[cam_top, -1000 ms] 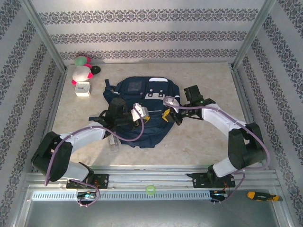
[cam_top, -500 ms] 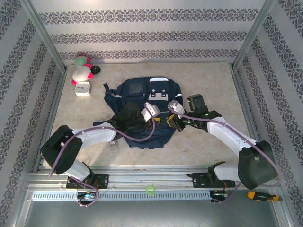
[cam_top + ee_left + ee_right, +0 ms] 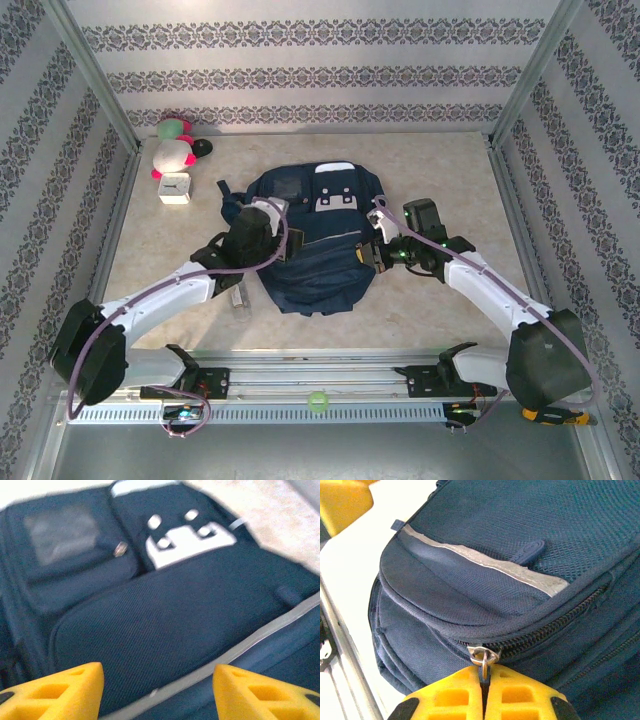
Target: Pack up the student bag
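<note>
Your left arm had swung toward the left of the top view since a second earlier, carrying the left gripper (image 3: 157, 676) off the middle of the bag (image 3: 315, 280) to its left part. Its yellow fingers (image 3: 60, 690), pressed together back then, now stood apart with nothing between them, hovering released above the dark fabric. Your right arm had stretched lower, its elbow now in the lower right corner of the top view. The right gripper (image 3: 483, 679) sat at the right edge of the bag, clenched on the small metal zipper pull (image 3: 483, 657).

You could see the bag lying flat in the middle of the pale table (image 3: 440, 170), its bottom end toward the arm bases. It was navy blue, with a woven, mesh-like surface. A thin pale grey stripe (image 3: 490, 565) ran along the edge of a front flap. Toward the top of the left wrist view it showed a white patch (image 3: 187, 540) with round studs. Beside that, in the upper left, was a square pocket (image 3: 62, 532) with a greyish panel. In the right wrist view the zipper looked closed along the stretch to the right of the pull.

A pink, white and green plush toy (image 3: 172, 150) and a small white clock (image 3: 175, 187) stood in the upper left of the table, well apart from the bag.
</note>
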You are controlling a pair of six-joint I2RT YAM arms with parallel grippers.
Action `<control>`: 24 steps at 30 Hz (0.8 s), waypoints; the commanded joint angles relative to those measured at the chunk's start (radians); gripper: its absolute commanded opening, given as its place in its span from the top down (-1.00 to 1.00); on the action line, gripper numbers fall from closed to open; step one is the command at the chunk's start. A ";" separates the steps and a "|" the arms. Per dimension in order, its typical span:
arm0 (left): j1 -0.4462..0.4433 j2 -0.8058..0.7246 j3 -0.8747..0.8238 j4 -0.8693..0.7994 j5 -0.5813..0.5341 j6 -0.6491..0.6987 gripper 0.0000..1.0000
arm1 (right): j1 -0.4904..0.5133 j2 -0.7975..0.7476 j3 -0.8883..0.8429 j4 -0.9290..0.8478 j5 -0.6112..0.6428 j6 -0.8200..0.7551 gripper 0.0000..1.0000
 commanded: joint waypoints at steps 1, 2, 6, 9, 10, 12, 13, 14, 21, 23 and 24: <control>0.021 -0.054 -0.069 -0.125 -0.045 -0.210 -0.18 | 0.016 -0.042 -0.010 -0.033 0.035 0.070 1.00; 0.025 -0.065 -0.086 -0.120 -0.042 -0.246 -0.18 | 0.022 -0.046 -0.010 -0.033 0.039 0.085 1.00; 0.025 -0.055 -0.156 0.003 0.024 -0.356 -0.11 | 0.065 -0.053 0.000 -0.044 0.064 0.145 1.00; 0.025 -0.014 -0.174 0.101 0.072 -0.432 0.09 | 0.107 -0.053 0.014 -0.061 0.089 0.180 1.00; 0.026 -0.001 -0.173 0.123 0.083 -0.448 0.16 | 0.123 -0.054 0.017 -0.064 0.103 0.188 1.00; 0.026 0.031 -0.172 0.182 0.119 -0.486 0.42 | 0.159 -0.049 0.030 -0.078 0.142 0.205 1.00; 0.026 0.042 -0.171 0.209 0.134 -0.503 0.58 | 0.171 -0.047 0.036 -0.082 0.155 0.214 1.00; 0.025 0.055 -0.172 0.242 0.147 -0.526 0.70 | 0.186 -0.042 0.043 -0.086 0.171 0.227 1.00; -0.014 0.107 -0.161 0.409 0.160 -0.581 0.94 | 0.305 0.006 0.102 -0.081 0.259 0.331 1.00; -0.026 0.110 -0.152 0.417 0.154 -0.579 0.93 | 0.347 0.027 0.119 -0.062 0.278 0.363 1.00; -0.032 0.112 -0.147 0.422 0.152 -0.575 0.94 | 0.366 0.044 0.128 -0.051 0.285 0.378 1.00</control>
